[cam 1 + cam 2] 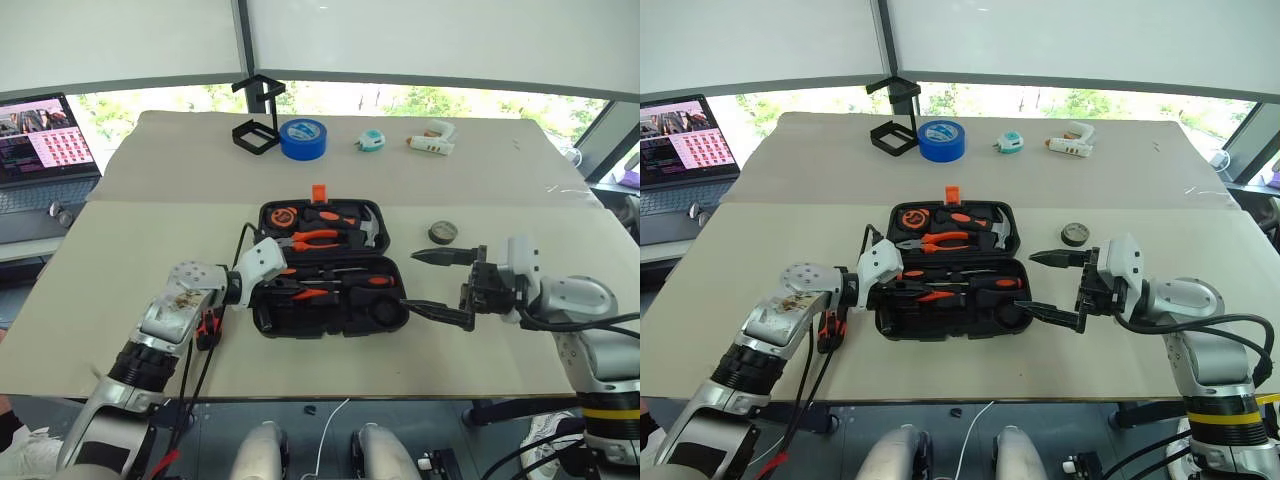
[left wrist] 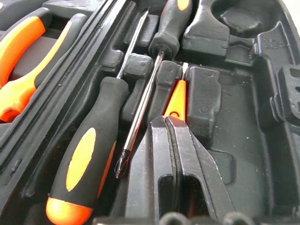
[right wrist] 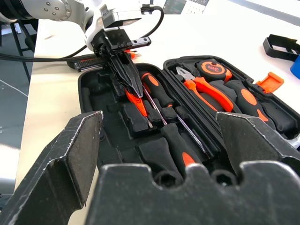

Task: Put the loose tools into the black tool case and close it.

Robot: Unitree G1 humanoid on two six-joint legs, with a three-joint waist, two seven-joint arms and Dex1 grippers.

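Left end effector (image 3: 125,77) pressed together over tester pen (image 2: 176,99); right end effector (image 1: 432,284) spread.

The open black plastic tool case (image 1: 330,262) has a small orange latch (image 1: 319,192) on its far edge and holds orange-and-black screwdrivers (image 2: 89,159), orange-handled pliers (image 1: 318,238) and a slim orange tester pen (image 2: 176,99). Far across the beige table (image 1: 150,230) lie a blue tape roll (image 1: 303,138), a black wire-frame stand (image 1: 257,118), and a small teal-and-white object (image 1: 371,141), perhaps a tape measure.

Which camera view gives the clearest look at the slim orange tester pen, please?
The left wrist view: the tester pen lies in the case just beyond the shut left gripper. The right wrist view shows it partly hidden; the eye views show a small orange sliver.
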